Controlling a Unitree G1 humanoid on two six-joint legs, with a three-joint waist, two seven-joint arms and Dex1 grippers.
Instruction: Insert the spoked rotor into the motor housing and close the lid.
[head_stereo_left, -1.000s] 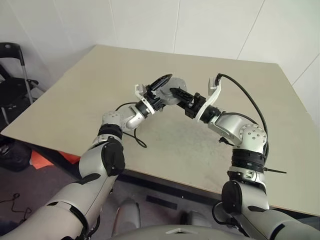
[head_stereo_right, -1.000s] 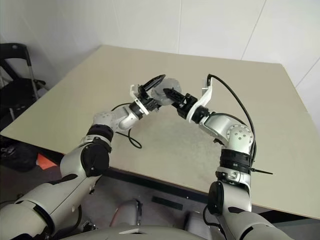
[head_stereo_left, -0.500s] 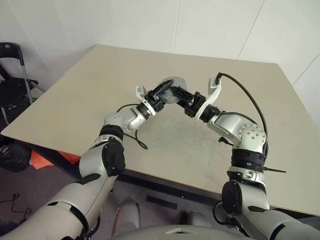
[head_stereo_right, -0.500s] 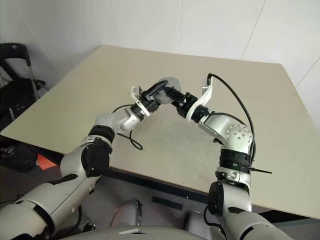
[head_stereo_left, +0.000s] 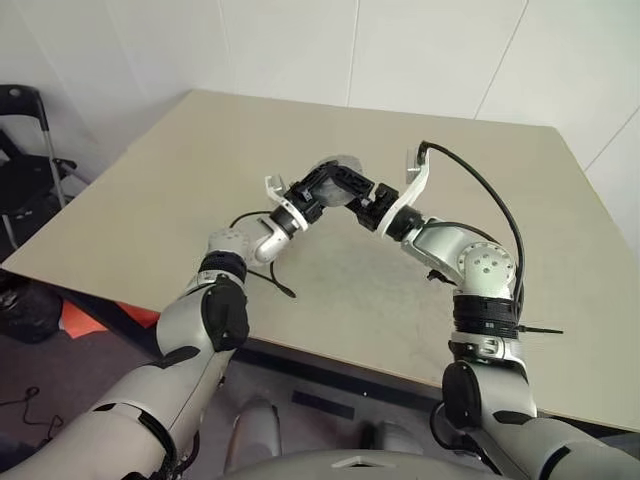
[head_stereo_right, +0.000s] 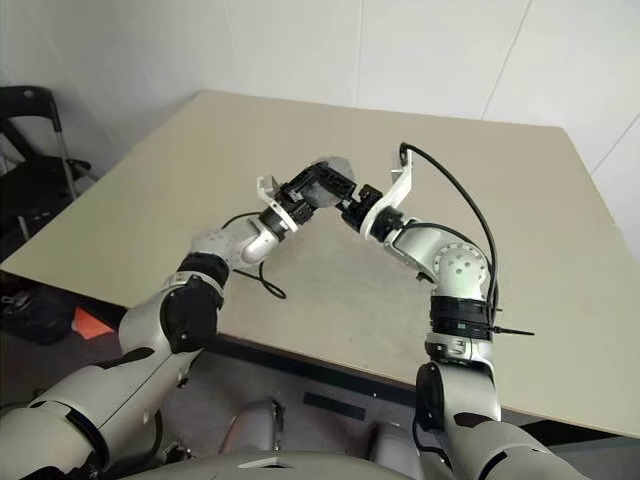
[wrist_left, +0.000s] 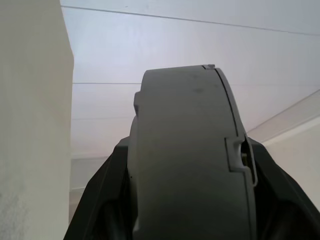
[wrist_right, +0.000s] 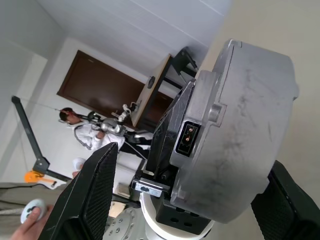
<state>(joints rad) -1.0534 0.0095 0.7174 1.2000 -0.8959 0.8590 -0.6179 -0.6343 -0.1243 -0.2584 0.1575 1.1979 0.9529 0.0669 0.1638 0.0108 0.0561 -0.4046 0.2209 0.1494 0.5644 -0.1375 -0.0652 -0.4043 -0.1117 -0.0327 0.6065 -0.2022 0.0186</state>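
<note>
Currently left gripper (wrist_left: 185, 220) clamped on motor housing (wrist_left: 187, 155) above table (head_stereo_left: 420, 290); right gripper (wrist_right: 185, 200) spread wide around it, not gripping.

Motor housing (head_stereo_left: 343, 172) between hands, above table (head_stereo_left: 200, 180).

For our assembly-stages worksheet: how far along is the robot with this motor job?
Done, apparently: the housing looks closed all round. In hand: the left gripper clamps it above the table; the right gripper stands open beside it. Left: probably just passing it to the right gripper.
</note>
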